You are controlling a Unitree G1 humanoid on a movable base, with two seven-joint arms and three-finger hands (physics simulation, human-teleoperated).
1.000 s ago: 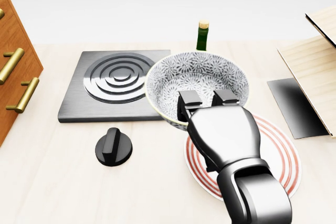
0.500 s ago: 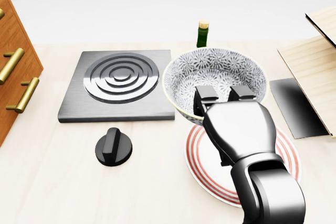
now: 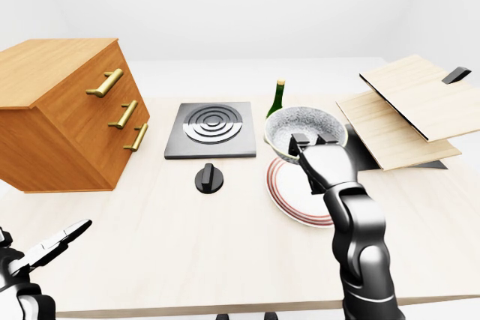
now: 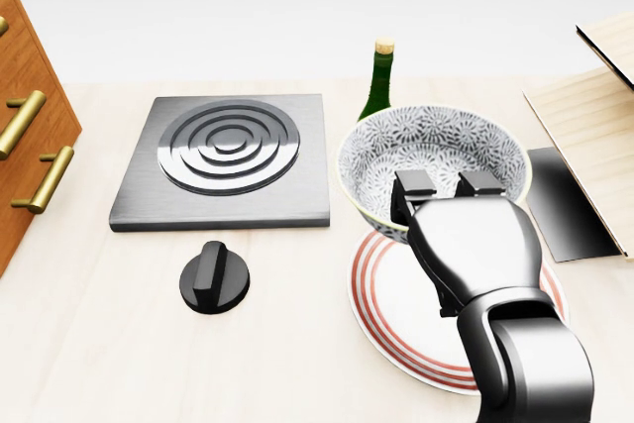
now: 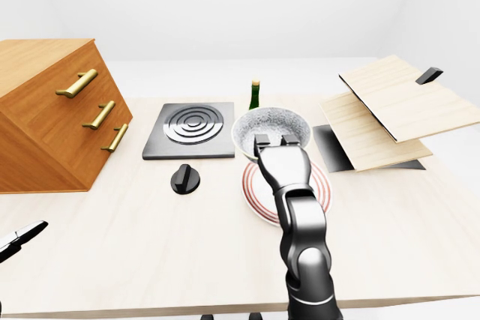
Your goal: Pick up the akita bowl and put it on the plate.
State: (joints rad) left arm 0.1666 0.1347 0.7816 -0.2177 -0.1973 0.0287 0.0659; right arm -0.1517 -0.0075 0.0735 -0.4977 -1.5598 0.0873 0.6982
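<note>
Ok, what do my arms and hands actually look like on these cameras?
Right arm and right hand: glossy white and black, rounded shells, blocky black fingers with grey tips. Left hand: dark finish, slimmer fingers. No cables or markings visible.

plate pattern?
The plate is white with concentric red rings near its rim; clearest in the head view.

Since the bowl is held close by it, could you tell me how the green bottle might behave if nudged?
The green bottle stands upright, tall and narrow, so it would probably tip rather than slide. Being round, it would likely roll once down. It looks like glass, so possibly fragile.
</note>
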